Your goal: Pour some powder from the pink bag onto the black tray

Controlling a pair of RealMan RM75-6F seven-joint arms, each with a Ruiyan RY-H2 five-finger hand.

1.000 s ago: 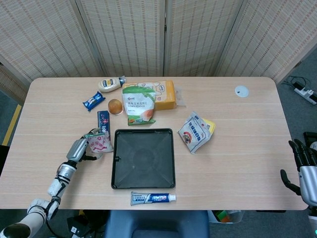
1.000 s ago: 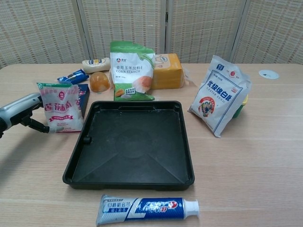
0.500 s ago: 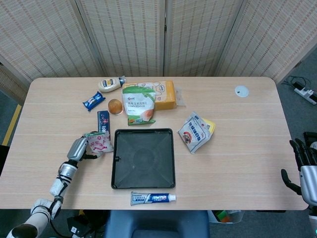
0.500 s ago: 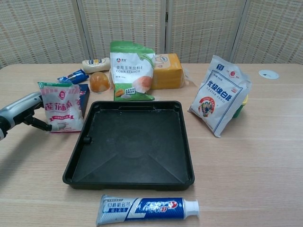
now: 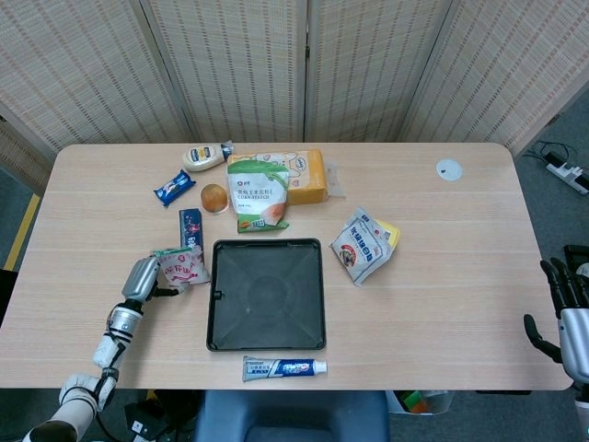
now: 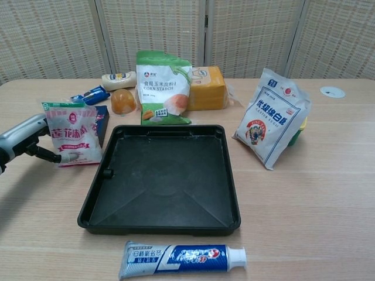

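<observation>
The pink bag [image 5: 181, 266] [image 6: 73, 133] stands upright on the table just left of the black tray [image 5: 267, 296] [image 6: 164, 181], a small gap from its rim. My left hand [image 5: 143, 279] [image 6: 26, 140] grips the bag from its left side, fingers behind it and thumb against its lower front. The tray holds nothing. My right hand [image 5: 563, 308] hangs off the table's right edge in the head view, fingers apart, holding nothing; the chest view does not show it.
Behind the tray stand a green corn starch bag [image 5: 258, 193] [image 6: 163, 88], an orange box [image 5: 308, 175] and an orange-brown bun [image 5: 214, 197]. A blue pack [image 5: 191, 224] lies behind the pink bag. A white bag [image 5: 361, 244] [image 6: 272, 117] stands right of the tray, toothpaste [image 5: 283, 367] in front.
My left hand has drawn the pink bag slightly left, away from the tray and the blue pack. The right hand has barely moved.
</observation>
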